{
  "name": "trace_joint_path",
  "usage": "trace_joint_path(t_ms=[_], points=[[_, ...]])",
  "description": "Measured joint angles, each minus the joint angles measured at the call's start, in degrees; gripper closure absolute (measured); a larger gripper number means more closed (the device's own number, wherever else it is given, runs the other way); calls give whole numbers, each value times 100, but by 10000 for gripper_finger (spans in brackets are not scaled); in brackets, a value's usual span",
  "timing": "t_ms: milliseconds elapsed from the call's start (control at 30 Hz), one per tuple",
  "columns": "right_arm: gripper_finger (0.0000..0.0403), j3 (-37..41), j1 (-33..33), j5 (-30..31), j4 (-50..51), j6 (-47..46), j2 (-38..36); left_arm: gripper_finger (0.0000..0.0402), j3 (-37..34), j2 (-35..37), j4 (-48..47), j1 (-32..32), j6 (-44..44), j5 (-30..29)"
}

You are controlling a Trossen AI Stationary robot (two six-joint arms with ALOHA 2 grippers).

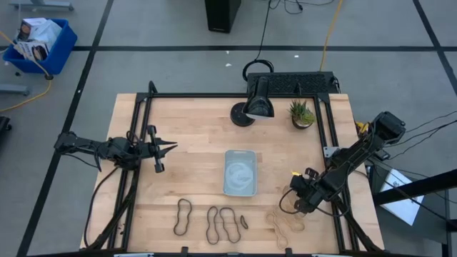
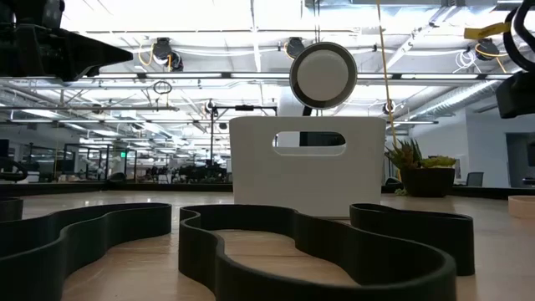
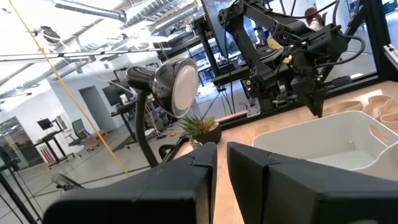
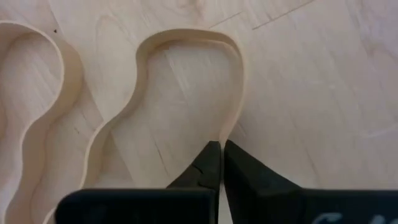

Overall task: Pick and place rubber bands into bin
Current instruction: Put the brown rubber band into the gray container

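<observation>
The pale bin stands at the table's middle; it also shows in the low view and the left wrist view. Several dark rubber bands lie near the front edge, standing on their edges. Two tan rubber bands lie to their right. My right gripper is down at the tan bands, shut on one tan band. My left gripper hovers at the table's left, slightly open and empty. My right gripper pinches the tan band's thin wall at the side of its rounded end, one finger inside the loop and one outside. The fingers come from above, slanting down. The band stands on its edge on the table, its loop still open and slack.
A black desk lamp and a small potted plant stand at the table's far side. A black frame runs along the table's edges. A blue crate sits on the floor beyond the table's far left.
</observation>
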State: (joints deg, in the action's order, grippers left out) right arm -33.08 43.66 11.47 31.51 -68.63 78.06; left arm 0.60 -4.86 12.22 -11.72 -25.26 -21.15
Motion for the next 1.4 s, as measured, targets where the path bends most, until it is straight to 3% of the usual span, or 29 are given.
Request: trace_joint_path(t_ms=[200, 433, 733, 867, 1033, 1167, 1400], points=[[401, -27, -12, 711, 170, 307, -334, 355, 0, 0, -1, -1, -2, 0], [402, -735, -20, 1856, 1065, 786, -733, 355, 0, 2, 3, 1, -4, 0], [402, -1591, -199, 3685, 1065, 2477, -1052, 355, 0, 2, 5, 0, -4, 0], [402, -1683, -454, 4264, 143, 3658, -1166, 355, 1, 2, 6, 0, -4, 0], [402, -1683, -839, 4324, -1688, 5689, -1213, 355, 0, 0, 8, 1, -4, 0], [402, -1690, -1134, 3894, -2935, 6916, -1113, 355, 1, 0, 8, -1, -4, 0], [403, -1690, -1778, 2821, -3710, 7554, -667, 355, 2, 2, 8, 0, -4, 0]])
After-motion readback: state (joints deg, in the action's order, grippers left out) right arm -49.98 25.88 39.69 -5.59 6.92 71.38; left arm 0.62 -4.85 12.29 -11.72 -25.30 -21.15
